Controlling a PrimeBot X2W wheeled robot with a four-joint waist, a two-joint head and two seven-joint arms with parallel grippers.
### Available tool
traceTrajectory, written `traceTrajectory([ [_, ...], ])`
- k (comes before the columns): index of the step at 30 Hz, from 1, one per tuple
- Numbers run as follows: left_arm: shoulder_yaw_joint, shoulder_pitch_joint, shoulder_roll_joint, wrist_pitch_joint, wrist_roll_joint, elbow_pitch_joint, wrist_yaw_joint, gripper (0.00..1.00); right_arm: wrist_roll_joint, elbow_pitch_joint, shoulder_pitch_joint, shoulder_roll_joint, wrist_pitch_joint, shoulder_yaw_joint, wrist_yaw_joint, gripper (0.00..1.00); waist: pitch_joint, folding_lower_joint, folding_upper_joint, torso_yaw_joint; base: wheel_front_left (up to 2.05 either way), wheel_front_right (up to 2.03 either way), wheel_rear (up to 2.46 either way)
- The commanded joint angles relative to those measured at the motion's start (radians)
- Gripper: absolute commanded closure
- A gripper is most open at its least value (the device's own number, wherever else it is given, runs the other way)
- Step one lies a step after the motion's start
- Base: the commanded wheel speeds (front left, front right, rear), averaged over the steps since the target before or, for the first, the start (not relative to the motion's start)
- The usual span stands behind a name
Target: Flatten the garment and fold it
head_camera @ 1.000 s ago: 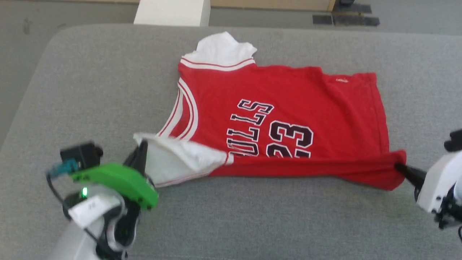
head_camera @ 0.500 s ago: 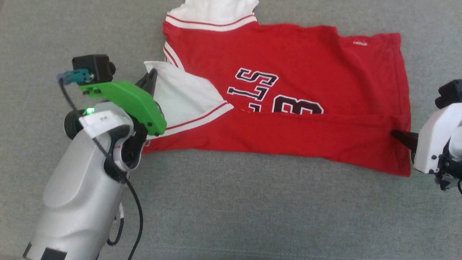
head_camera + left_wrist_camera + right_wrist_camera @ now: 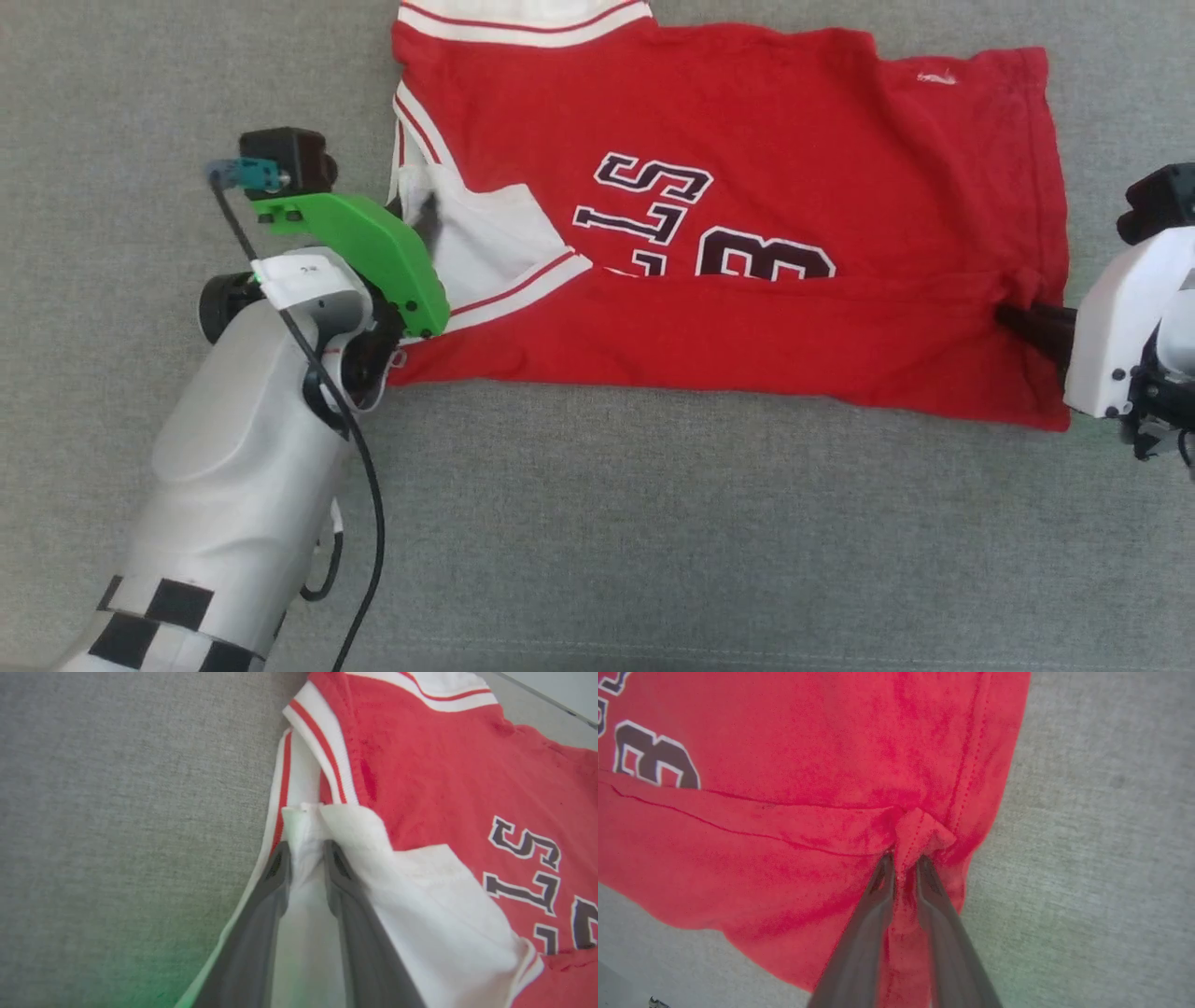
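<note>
The garment (image 3: 766, 121) lies on the grey table (image 3: 653, 541), light, limp cloth that I expect to sag and crease. Left of its lettering (image 3: 700, 224) my left gripper (image 3: 306, 851) is letting go of the white panel (image 3: 420, 896); right of it my right gripper (image 3: 903, 861) is releasing the hem corner (image 3: 920, 830), both opening.

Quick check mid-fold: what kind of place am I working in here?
Likely a laundry-folding bench: a wide grey cloth-covered surface carrying one red jersey, its ends being released by the left tool and right tool. Room beyond: unclear.
</note>
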Motion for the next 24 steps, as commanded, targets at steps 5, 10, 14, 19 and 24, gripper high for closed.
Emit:
traceTrajectory([
  [5,0.006,-0.003,0.004,-0.024,-0.002,0.039,-0.003,0.00,0.009,0.017,0.042,0.030,-0.062,-0.035,-0.002,0.00,-0.108,-0.0001,0.0000,0.005,0.00,0.00,0.00],
  [10,0.036,0.022,0.032,-0.117,0.006,0.014,-0.011,0.00,0.028,-0.027,0.088,0.059,-0.181,-0.088,-0.002,0.00,-0.200,-0.0001,0.0000,0.005,0.00,0.00,0.00],
  [14,0.054,0.107,0.057,-0.251,0.032,-0.059,-0.013,0.00,0.036,-0.076,0.167,0.079,-0.328,-0.125,-0.002,0.00,-0.274,-0.0001,0.0000,0.001,0.00,0.00,0.00],
  [19,0.072,0.265,0.089,-0.428,0.075,-0.154,0.001,0.00,0.016,-0.125,0.282,0.086,-0.518,-0.135,-0.002,0.00,-0.337,-0.0001,0.0000,0.001,0.00,0.00,0.00],
  [24,0.093,0.429,0.096,-0.510,0.108,-0.240,0.033,0.00,-0.057,-0.151,0.402,0.078,-0.713,-0.139,-0.002,0.00,-0.373,-0.0001,0.0000,0.013,0.00,0.00,0.00],
])
